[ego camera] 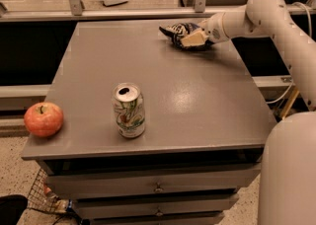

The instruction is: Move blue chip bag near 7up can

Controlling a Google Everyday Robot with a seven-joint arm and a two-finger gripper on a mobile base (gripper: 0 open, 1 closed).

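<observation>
The blue chip bag [176, 32] lies crumpled at the far right of the grey table [197, 100], dark blue with white markings. My gripper [191, 39] reaches in from the right and sits on the bag, its pale fingers [193, 38] closed around the bag's right side. The 7up can [129, 110] stands upright near the table's front, left of centre, well apart from the bag and gripper.
A red apple [43, 119] sits at the table's front left corner. My white arm [276, 26] runs along the table's right side. A railing [123, 14] lies behind the table. Drawers [158, 187] sit below the front edge.
</observation>
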